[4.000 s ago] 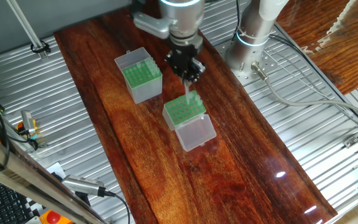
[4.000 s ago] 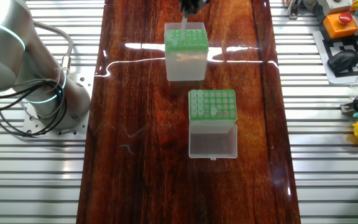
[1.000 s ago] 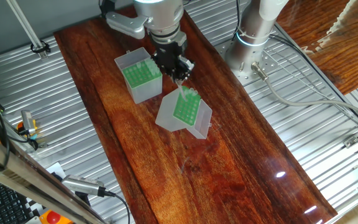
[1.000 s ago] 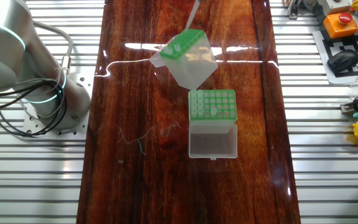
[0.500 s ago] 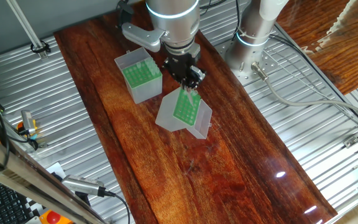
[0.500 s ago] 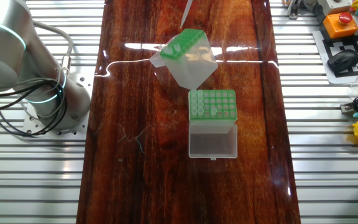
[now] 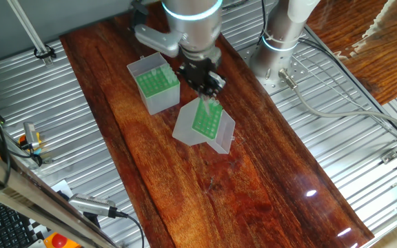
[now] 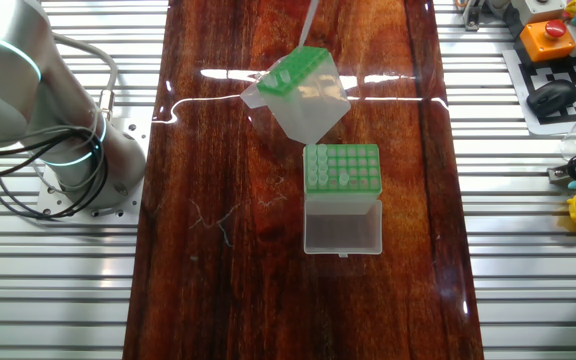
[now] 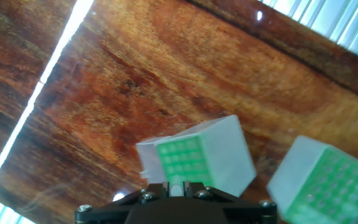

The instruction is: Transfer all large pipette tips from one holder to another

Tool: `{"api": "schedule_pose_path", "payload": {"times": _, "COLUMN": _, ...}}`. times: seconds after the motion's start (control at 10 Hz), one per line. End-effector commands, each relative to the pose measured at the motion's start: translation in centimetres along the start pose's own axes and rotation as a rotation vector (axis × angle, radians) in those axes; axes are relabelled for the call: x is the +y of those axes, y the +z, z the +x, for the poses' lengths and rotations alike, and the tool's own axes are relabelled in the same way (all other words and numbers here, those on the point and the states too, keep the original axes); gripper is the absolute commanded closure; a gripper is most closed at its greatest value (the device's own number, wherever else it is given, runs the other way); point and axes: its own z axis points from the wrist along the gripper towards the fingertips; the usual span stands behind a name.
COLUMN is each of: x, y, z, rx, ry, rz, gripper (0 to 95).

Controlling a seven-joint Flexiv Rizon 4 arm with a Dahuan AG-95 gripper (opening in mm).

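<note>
My gripper (image 7: 205, 83) hangs over the table's far half, shut on one large pipette tip (image 7: 209, 100) that points down at the grey-sided holder (image 7: 188, 129). That holder lies tipped on an edge, its green rack (image 7: 205, 121) facing sideways and up. Whether the tip's point touches the rack I cannot tell. The other fixed view shows only the tip (image 8: 308, 22) above the tilted holder (image 8: 313, 108). In the hand view the whitish tip (image 9: 176, 188) sits between my fingers (image 9: 157, 190), above the tilted holder (image 9: 229, 155). The clear-lidded holder (image 7: 156, 88) stands upright to the left, with several tips (image 8: 343, 178) in it.
The clear lid (image 8: 342, 227) of the upright holder stands open at the rack's edge. Ribbed metal decking (image 7: 40, 124) flanks the wooden table on both sides. The arm's base (image 7: 281, 41) stands at the far right, with cables trailing from it.
Four seconds ago the grey-sided holder stood upright; it now lies tipped. Over the last second my gripper has shifted slightly left with the tip, and the holder has stayed put.
</note>
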Motion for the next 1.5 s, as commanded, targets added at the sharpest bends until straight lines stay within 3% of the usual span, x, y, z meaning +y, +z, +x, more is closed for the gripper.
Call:
{"api": "schedule_pose_path", "payload": {"times": 0.1, "x": -1.7, "y": 0.1, "z": 0.3, "rx": 0.009, "ry": -0.055, "rz": -0.003, "gripper": 95.0}}
{"api": "schedule_pose_path", "payload": {"times": 0.2, "x": -2.0, "y": 0.2, "z": 0.4, "rx": -0.004, "ry": -0.055, "rz": -0.011, "gripper": 95.0}}
{"api": "schedule_pose_path", "payload": {"times": 0.4, "x": -2.0, "y": 0.2, "z": 0.4, "rx": 0.008, "ry": -0.024, "rz": -0.013, "gripper": 95.0}}
{"api": "schedule_pose_path", "payload": {"times": 0.6, "x": -2.0, "y": 0.2, "z": 0.4, "rx": 0.033, "ry": 0.028, "rz": 0.022, "gripper": 95.0}}
{"api": "schedule_pose_path", "payload": {"times": 0.7, "x": -1.6, "y": 0.2, "z": 0.6, "rx": 0.029, "ry": 0.056, "rz": 0.028, "gripper": 95.0}}
{"api": "schedule_pose_path", "payload": {"times": 0.8, "x": -2.5, "y": 0.0, "z": 1.0, "rx": 0.013, "ry": 0.065, "rz": 0.036, "gripper": 95.0}}
{"api": "schedule_pose_path", "payload": {"times": 0.9, "x": -4.5, "y": -0.3, "z": 1.5, "rx": 0.014, "ry": 0.022, "rz": 0.036, "gripper": 95.0}}
{"api": "schedule_pose_path", "payload": {"times": 1.0, "x": -8.5, "y": -0.5, "z": 2.3, "rx": 0.016, "ry": -0.062, "rz": 0.032, "gripper": 95.0}}
{"api": "schedule_pose_path", "payload": {"times": 1.1, "x": -9.6, "y": -0.6, "z": 2.6, "rx": 0.016, "ry": -0.102, "rz": 0.029, "gripper": 95.0}}
{"api": "schedule_pose_path", "payload": {"times": 1.3, "x": -9.6, "y": -0.6, "z": 2.6, "rx": 0.006, "ry": -0.1, "rz": 0.017, "gripper": 95.0}}
{"api": "schedule_pose_path", "payload": {"times": 1.5, "x": -9.6, "y": -0.6, "z": 2.6, "rx": -0.001, "ry": 0.005, "rz": 0.026, "gripper": 95.0}}
